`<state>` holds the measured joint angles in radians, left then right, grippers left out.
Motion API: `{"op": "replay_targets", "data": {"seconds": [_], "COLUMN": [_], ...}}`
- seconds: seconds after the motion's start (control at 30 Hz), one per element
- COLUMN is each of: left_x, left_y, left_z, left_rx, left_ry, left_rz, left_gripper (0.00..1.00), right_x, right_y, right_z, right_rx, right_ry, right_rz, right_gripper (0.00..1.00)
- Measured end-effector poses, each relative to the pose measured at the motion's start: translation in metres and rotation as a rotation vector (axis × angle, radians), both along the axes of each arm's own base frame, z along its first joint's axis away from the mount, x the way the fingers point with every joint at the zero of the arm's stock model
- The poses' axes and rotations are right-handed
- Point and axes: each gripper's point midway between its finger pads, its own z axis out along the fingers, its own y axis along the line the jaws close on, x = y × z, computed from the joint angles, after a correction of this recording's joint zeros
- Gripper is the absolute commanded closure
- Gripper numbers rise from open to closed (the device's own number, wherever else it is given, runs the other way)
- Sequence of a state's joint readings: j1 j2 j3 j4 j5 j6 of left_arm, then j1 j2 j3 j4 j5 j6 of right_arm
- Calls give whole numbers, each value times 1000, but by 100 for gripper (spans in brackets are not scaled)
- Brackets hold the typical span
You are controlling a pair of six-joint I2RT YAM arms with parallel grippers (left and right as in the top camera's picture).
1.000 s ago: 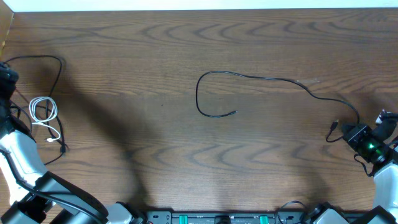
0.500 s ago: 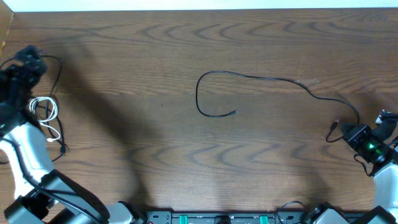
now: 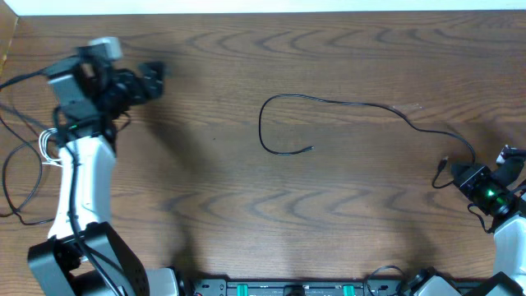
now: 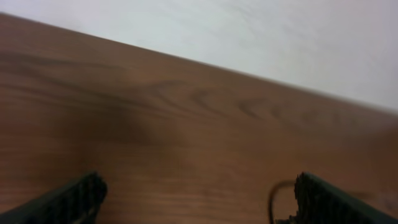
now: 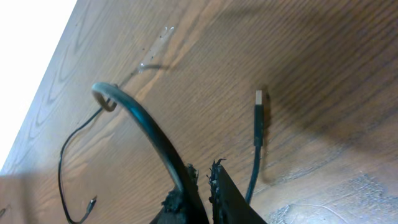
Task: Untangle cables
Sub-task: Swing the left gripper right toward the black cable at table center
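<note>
Grip comes first: our right claw (image 5: 202, 173) is closed on the black cord (image 5: 143, 121) near its plug (image 5: 259, 99), at the right edge of the worktop (image 3: 246, 214). Our left claw (image 3: 146, 80) hangs spread wide and empty over the far left, with the white cord (image 3: 45, 148) bunched beside its arm. We judge the two cords already parted, lying well apart. Next we'd release the black cord without dragging it. Wood-grain surface; a white wall (image 3: 246, 6) runs beyond the far edge.

Our left gripper (image 4: 199, 208) hangs wide open (pointing rightward); our right gripper (image 5: 202, 174) pinches the black cord (image 5: 143, 121).
</note>
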<state>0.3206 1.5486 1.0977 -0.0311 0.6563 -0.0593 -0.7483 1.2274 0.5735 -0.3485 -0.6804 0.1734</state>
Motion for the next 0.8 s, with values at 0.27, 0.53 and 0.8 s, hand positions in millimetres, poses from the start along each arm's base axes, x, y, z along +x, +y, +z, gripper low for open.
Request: {"op": "replay_targets", "data": {"seconds": [0.27, 0.53, 0.8], "left_x": [-15, -28, -39], "left_y": [-85, -140, -182], "left_z": [-24, -55, -122], "left_rx": [85, 160, 166], "left_ry": [66, 106, 242], "left_rz": [-253, -450, -592], "left_gripper": [2, 2, 2], "right_x": [0, 0, 0], "right_y": [0, 0, 0], "right_z": [0, 0, 0], "right_rx": [0, 0, -1], "right_ry": [0, 0, 0], "right_rz": [0, 0, 1], "right_gripper": [92, 97, 96]}}
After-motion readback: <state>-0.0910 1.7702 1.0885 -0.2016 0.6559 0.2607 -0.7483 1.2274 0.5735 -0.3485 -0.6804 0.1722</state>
